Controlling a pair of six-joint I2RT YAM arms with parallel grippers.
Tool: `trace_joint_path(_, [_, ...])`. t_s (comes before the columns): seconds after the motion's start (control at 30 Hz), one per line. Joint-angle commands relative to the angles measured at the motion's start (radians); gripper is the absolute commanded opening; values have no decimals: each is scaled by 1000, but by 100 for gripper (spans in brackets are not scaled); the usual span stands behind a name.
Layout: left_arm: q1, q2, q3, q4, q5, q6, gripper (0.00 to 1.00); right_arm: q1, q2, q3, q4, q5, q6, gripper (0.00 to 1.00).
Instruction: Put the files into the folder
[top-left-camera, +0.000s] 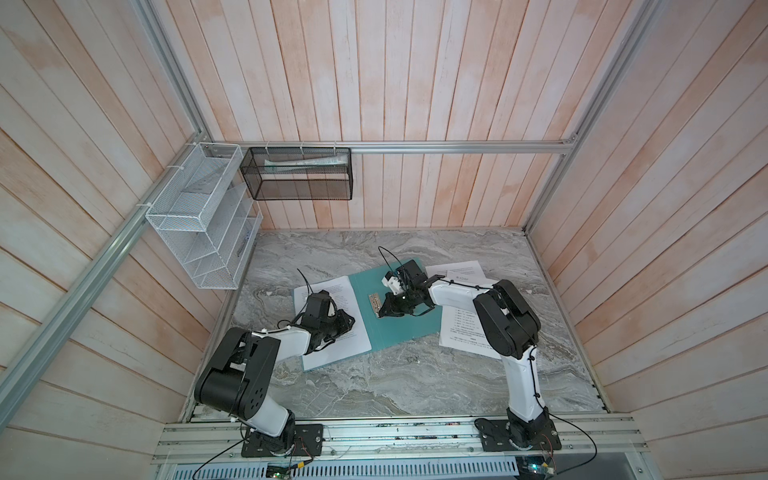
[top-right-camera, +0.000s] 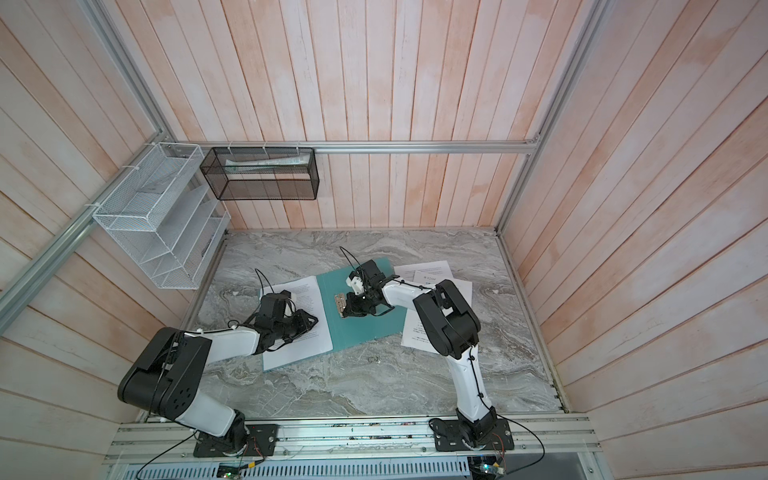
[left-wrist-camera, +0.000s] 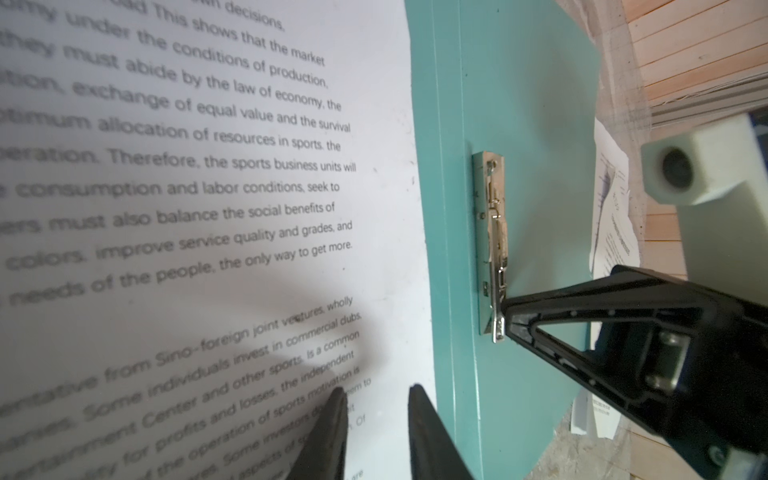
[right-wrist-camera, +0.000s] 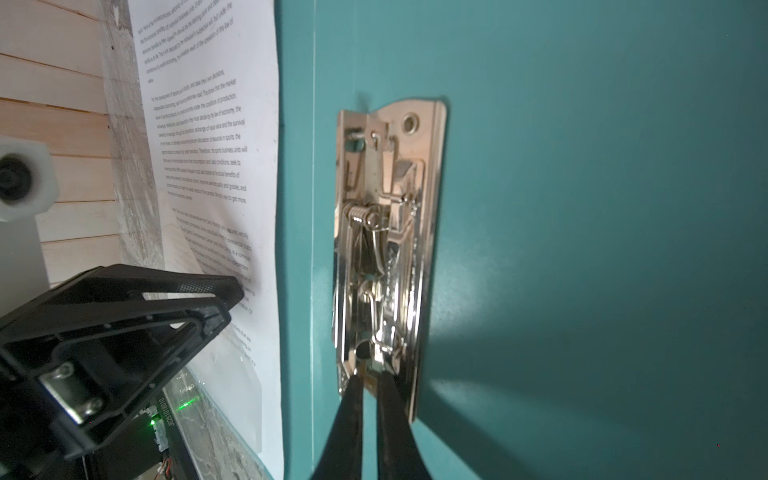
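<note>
The teal folder lies open on the marble table, its metal clip near the spine. One printed sheet of the files lies left of the spine, its edge along the teal. My left gripper is slightly open, with its tips down on that sheet. My right gripper is shut on the near end of the clip's lever. More sheets lie right of the folder, partly under the right arm.
A white wire rack and a black mesh basket hang on the back-left rails. Wooden walls close in three sides of the marble table. The arm bases stand along the front rail.
</note>
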Motion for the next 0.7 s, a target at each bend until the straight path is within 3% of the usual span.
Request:
trace_joint_path(0.0, [4,53,-66,-225,-80,16,29,21,12,1,27,-63,25,10])
trace_joint_path(0.43, [4,55,-65,-226,-79,16,29,21,24,-18,48,-83,47,10])
trace_joint_path(0.67, [4,53,-66,-227,-79,16,29,21,29,-17,7,-38,29,10])
